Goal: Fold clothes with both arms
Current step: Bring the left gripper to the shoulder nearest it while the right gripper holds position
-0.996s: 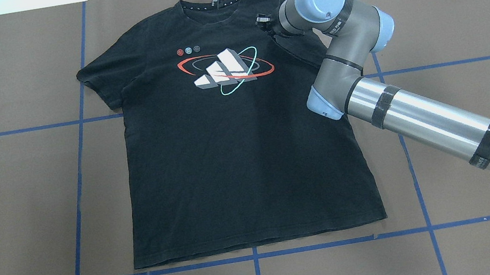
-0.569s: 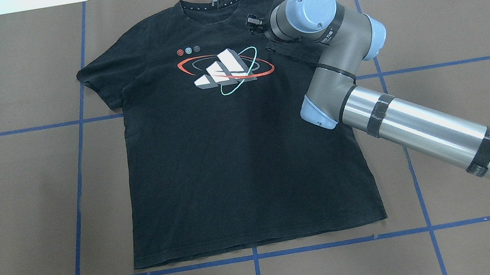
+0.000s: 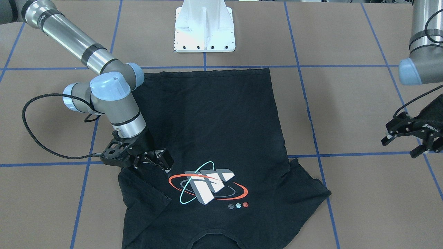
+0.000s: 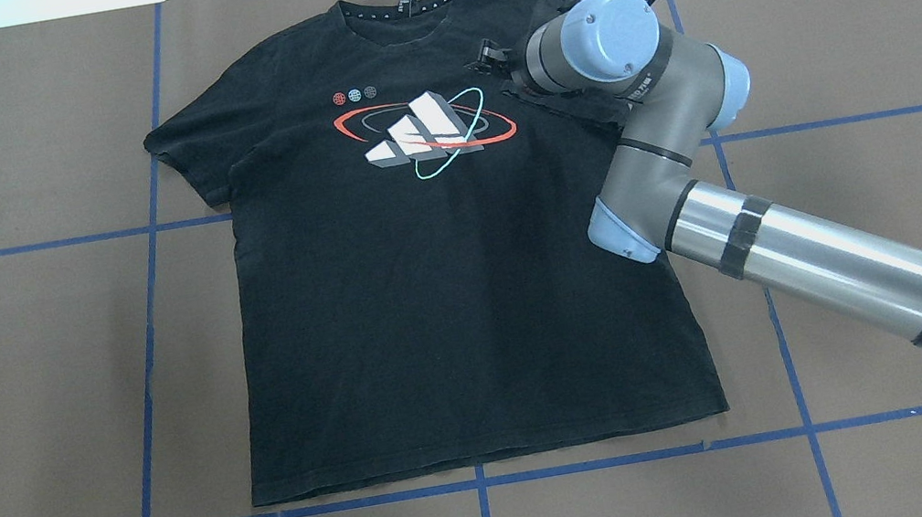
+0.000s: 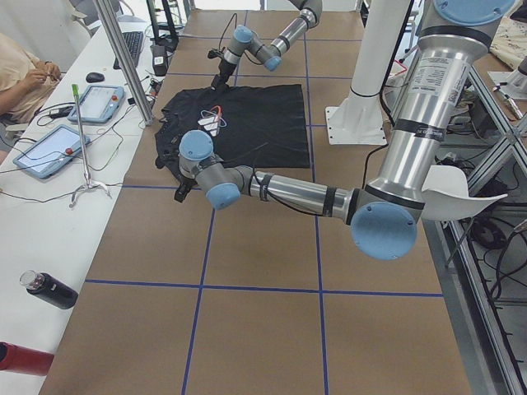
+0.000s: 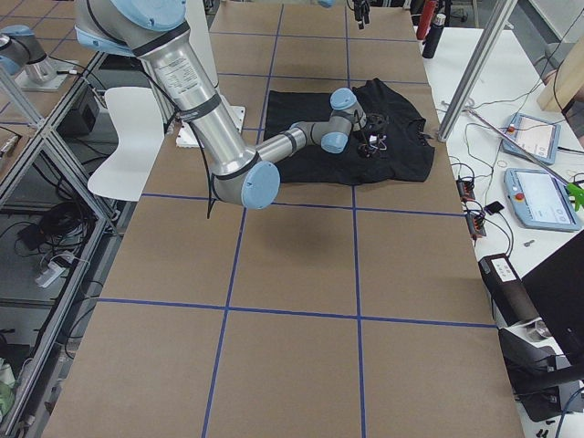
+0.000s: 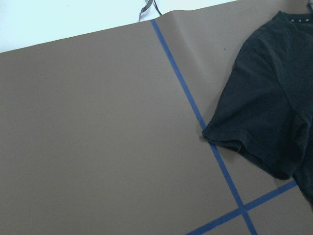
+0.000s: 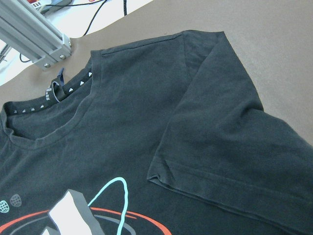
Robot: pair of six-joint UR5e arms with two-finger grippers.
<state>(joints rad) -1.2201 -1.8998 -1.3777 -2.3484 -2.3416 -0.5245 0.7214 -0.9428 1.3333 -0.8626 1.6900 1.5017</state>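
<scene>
T-shirt [image 4: 452, 315] lies flat on the tabletop [image 4: 27, 383], print [image 4: 427, 134] up, collar [image 4: 395, 5] on the far side from the robot and hem towards its base. That layout gives you a sleeve on each arm's side, so either arm can work its own edge without crossing over.

On the robot's right, the sleeve [image 8: 220, 147] lies turned in over the chest, its hem close to the teal oval of the print. The right claw [image 3: 162, 162] hangs low over that fold, near the shoulder, where it could press or re-pinch the cloth. You can tell from the front view that it is parted. The wrist camera shows no fingers, and the sleeve looks to be resting on the shirt rather than held up.

The left claw [image 3: 403, 145] is moving in towards the shirt with its fingers spread and nothing in them. It is above bare tabletop, well apart from the shirt on the other side. Its camera looks down on the left sleeve [image 7: 259, 122], which is spread flat across a blue tape line [image 7: 195, 112]. My reading is that it is lined up to take that sleeve.

By my judgement the fold is at an early stage, with one sleeve in, the other out and the body at full length. Watch that the turned sleeve does not drag when the right arm lifts.
</scene>
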